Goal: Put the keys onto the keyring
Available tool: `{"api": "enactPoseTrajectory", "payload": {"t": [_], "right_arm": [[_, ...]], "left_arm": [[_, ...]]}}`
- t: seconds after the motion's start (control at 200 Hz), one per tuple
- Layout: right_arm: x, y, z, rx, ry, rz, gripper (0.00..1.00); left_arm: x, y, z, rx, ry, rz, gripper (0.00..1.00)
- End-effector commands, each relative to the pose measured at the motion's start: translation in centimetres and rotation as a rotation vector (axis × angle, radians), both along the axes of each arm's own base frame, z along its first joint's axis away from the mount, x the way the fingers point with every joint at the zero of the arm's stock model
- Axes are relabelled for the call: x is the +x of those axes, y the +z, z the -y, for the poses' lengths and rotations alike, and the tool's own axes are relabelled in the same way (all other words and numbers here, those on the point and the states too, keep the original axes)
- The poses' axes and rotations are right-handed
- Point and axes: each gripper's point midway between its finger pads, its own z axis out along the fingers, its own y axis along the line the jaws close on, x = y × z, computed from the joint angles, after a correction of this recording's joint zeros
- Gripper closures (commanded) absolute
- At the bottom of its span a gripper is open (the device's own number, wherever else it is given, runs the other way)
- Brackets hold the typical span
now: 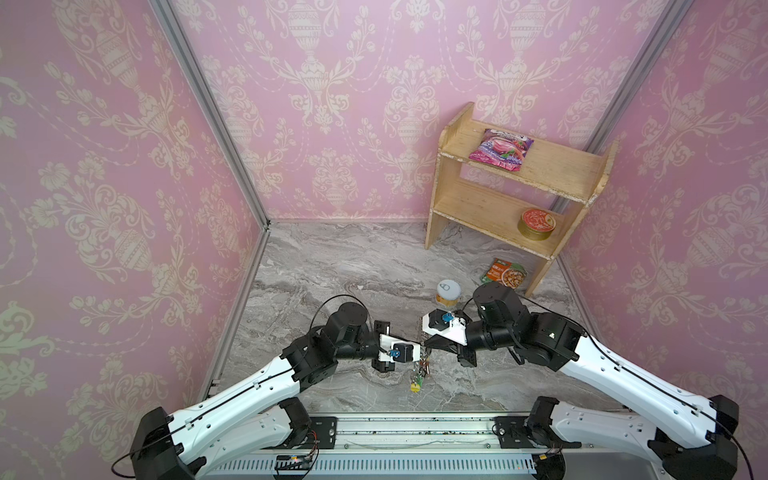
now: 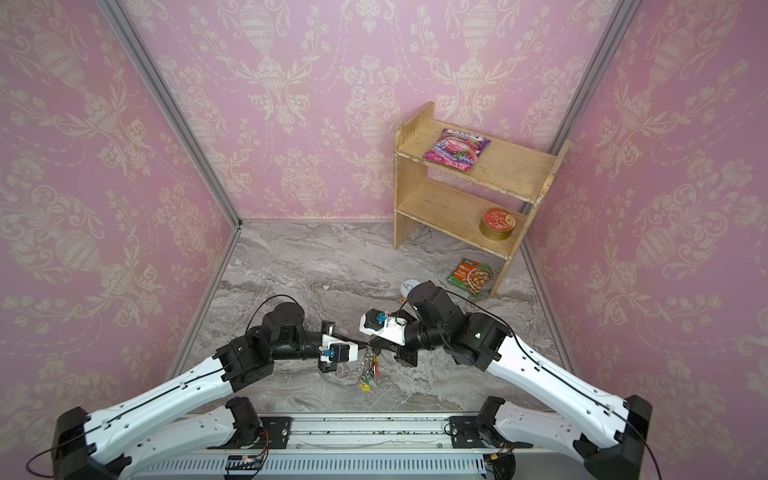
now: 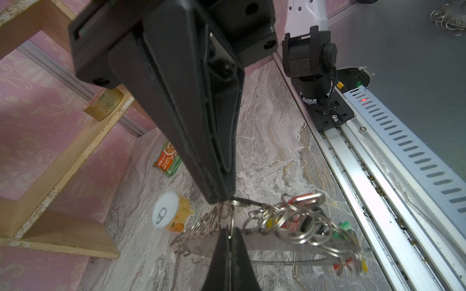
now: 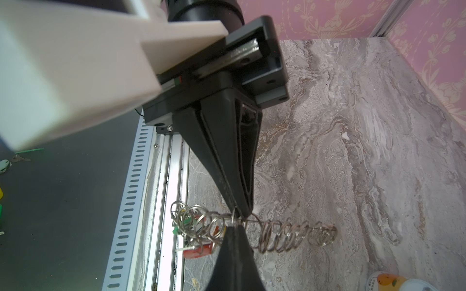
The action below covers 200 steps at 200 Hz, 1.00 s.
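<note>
The keyring (image 1: 419,369) hangs in mid-air above the marble table, in both top views (image 2: 368,365), as a chain of silvery rings with red, green and yellow tags. My left gripper (image 1: 420,345) and my right gripper (image 1: 427,343) meet tip to tip at its upper end. Each is shut on a thin ring. In the left wrist view my left gripper (image 3: 229,230) pinches a ring beside the bunch of rings (image 3: 290,221). A small black key (image 3: 306,223) shows partly among them. In the right wrist view my right gripper (image 4: 235,226) pinches a ring beside a coil of rings (image 4: 297,236).
An orange can with a white lid (image 1: 448,291) stands just behind the right wrist. A wooden shelf (image 1: 498,203) at the back right holds a pink pouch (image 1: 500,154) and a round tin (image 1: 536,223). A sachet (image 1: 505,274) lies at its foot. The metal rail (image 1: 415,428) runs along the front edge.
</note>
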Motion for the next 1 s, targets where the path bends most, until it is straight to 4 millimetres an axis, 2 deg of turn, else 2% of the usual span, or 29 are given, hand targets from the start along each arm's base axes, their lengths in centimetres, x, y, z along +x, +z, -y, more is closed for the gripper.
{"api": "enactPoseTrajectory", "payload": {"t": [0.0, 0.996], "right_arm": [[-1.46, 0.13, 0.12, -0.005, 0.055, -0.041, 1.00], [-1.69, 0.41, 0.23, 0.001, 0.064, -0.033, 1.00]], "left_arm": [[0.70, 3.43, 0.25, -0.085, 0.018, 0.035, 1.00], [0.88, 3.07, 0.26, -0.077, 0.022, 0.017, 1.00]]}}
